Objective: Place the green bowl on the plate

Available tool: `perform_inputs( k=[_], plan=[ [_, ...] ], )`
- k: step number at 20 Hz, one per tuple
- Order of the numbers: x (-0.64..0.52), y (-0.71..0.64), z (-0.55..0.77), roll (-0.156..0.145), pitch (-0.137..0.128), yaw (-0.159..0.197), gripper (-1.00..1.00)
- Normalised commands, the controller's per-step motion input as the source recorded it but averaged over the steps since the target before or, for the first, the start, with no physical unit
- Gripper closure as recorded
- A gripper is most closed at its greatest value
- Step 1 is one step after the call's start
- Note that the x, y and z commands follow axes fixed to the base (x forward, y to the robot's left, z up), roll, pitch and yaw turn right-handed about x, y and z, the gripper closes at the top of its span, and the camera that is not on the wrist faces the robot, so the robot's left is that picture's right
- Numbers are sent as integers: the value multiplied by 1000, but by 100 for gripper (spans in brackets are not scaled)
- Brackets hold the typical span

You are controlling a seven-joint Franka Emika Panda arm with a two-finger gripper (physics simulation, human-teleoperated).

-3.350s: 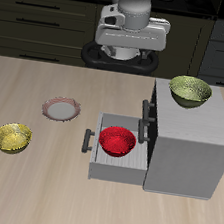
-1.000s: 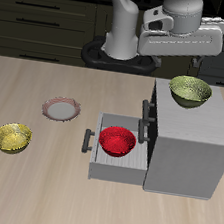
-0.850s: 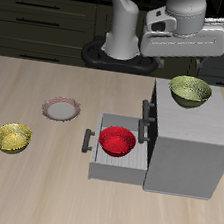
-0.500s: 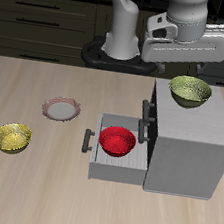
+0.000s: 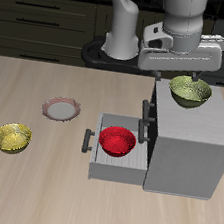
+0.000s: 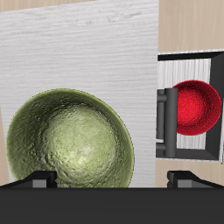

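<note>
Wrist view: our gripper (image 6: 111, 178), fingers apart, hangs over the green bowl (image 6: 68, 140); the red bowl (image 6: 198, 108) sits in the open drawer (image 6: 186, 63) beside.

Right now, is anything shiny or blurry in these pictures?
In the wrist view the green bowl has a pale glossy patch inside, and the red bowl shows a small highlight; both look sharp. In the exterior view everything is small and a bit coarse, and the hand sits pale above the green bowl.
</note>
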Motion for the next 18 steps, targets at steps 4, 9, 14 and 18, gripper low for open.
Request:
perform_inputs(
  k=[4,9,14,18],
  plan=[
    [23,22,-408,19,74,-14,-100],
    [-3,-42,-323,-31,64,-10,-100],
    [-44,58,-204,41,65,-19,-100],
    [-74,13,4,-5,-15,-12,100]
  ],
)
